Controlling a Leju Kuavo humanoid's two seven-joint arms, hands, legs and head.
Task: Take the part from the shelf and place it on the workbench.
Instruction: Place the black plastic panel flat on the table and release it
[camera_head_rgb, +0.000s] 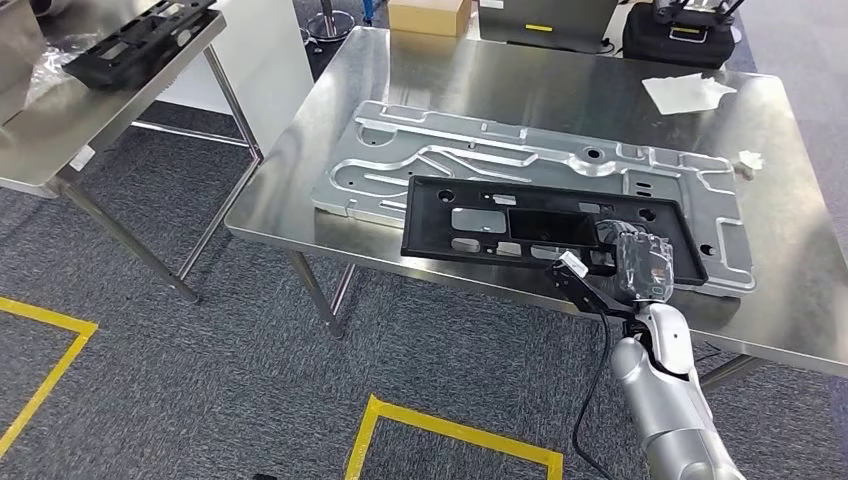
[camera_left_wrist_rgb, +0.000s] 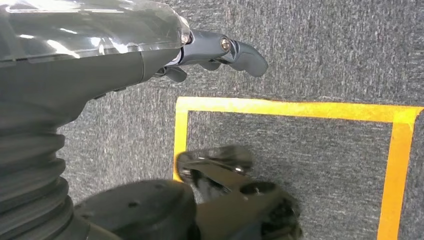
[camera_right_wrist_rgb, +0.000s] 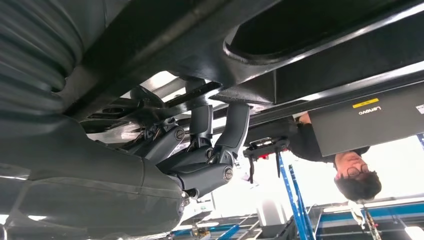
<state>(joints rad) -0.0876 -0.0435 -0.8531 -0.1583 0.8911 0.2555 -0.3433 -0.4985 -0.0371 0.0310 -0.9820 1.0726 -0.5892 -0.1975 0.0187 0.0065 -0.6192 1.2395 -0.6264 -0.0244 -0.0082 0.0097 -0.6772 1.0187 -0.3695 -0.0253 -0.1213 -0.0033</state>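
Right hand: my right hand (camera_head_rgb: 640, 262) sits at the near right corner of the black panel (camera_head_rgb: 500, 215), over the near edge of the steel table (camera_head_rgb: 560, 80).
Right fingers: from the wrist camera my dark fingers (camera_right_wrist_rgb: 235, 127) reach up against the underside of the black panel (camera_right_wrist_rgb: 310, 60), curled onto its edge; I am gripping it.
Right arm: my silver forearm (camera_head_rgb: 665, 395) rises from below to that corner, with a black cable hanging beside it.
Black panel: a flat rectangular plastic part with several cut-outs, held up above the grey metal plate (camera_head_rgb: 480, 150), its near long edge at the table's near edge.
Metal plate: a wide stamped sheet lying flat on the table, showing beyond the panel on its far, left and right sides.
Left hand: my left hand (camera_left_wrist_rgb: 150, 50) hangs over grey carpet (camera_left_wrist_rgb: 310, 45) and holds nothing.
Left fingers: one dark finger (camera_left_wrist_rgb: 240, 52) sticks out straight; the others are open too, mostly hidden behind it, touching nothing that I can see.
Floor: yellow tape (camera_left_wrist_rgb: 295, 109) marks a square outline on the carpet below my left hand.
Second table: a smaller steel table (camera_head_rgb: 60, 120) stands well apart to the left, carrying another black panel (camera_head_rgb: 140, 45).
Far side: a cardboard box (camera_head_rgb: 428, 14) and a crumpled white sheet (camera_head_rgb: 685, 92) lie near the main table's far edge.
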